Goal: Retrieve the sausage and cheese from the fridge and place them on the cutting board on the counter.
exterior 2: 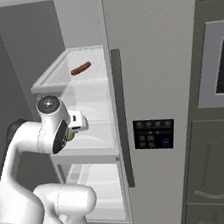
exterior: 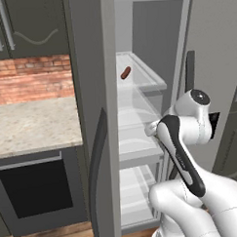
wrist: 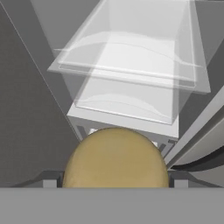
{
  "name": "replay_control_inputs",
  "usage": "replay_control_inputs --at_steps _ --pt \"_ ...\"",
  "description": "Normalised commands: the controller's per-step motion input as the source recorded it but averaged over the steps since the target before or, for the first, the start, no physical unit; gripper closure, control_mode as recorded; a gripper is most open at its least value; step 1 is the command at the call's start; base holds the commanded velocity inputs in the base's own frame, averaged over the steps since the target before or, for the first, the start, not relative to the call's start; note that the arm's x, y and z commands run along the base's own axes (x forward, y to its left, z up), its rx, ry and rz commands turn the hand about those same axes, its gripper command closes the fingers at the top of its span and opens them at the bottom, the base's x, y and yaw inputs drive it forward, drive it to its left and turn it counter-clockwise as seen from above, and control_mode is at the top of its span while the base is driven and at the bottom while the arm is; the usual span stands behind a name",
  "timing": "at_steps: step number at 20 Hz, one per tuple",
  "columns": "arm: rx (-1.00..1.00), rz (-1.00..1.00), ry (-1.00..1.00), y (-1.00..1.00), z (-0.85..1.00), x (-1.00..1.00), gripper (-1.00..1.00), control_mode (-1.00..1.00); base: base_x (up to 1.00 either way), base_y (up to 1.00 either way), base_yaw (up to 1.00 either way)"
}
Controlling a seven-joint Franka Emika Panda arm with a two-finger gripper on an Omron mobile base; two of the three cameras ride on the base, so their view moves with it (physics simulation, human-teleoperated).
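A red brick backsplash wall [exterior: 31, 78] is running behind a beige speckled stone worktop [exterior: 33, 126]; dark grey wall cabinets with curved trim [exterior: 31, 24] are hanging above it; a black-fronted built-in oven [exterior: 35, 190] is sitting beneath; brown wooden floor planks [exterior: 57, 236] are showing below; dark grey panelled tall cabinetry [exterior 2: 218, 170] is standing at the right.
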Motion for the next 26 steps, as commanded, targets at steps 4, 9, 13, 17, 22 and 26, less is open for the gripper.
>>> replay_control_inputs --at_steps 4,9,13,17,22,26 --pt "0.00 0.00 0.00 0.00 0.00 0.00 1.00 1.00 0.00 0.00 0.00" --pt "0.00 0.00 0.00 0.00 0.00 0.00 1.00 1.00 0.00 0.00 0.00" --pt "0.00 0.00 0.00 0.00 0.00 0.00 1.00 1.00 0.00 0.00 0.00" --pt "0.00 0.00 0.00 0.00 0.00 0.00 1.00 1.00 -0.21 -0.01 0.00" --pt "0.00 0.00 0.00 0.00 0.00 0.00 1.00 1.00 -0.69 -0.60 -0.05" --pt "0.00 0.00 0.00 0.00 0.00 0.00 1.00 1.00 -0.57 -0.64 -0.08"
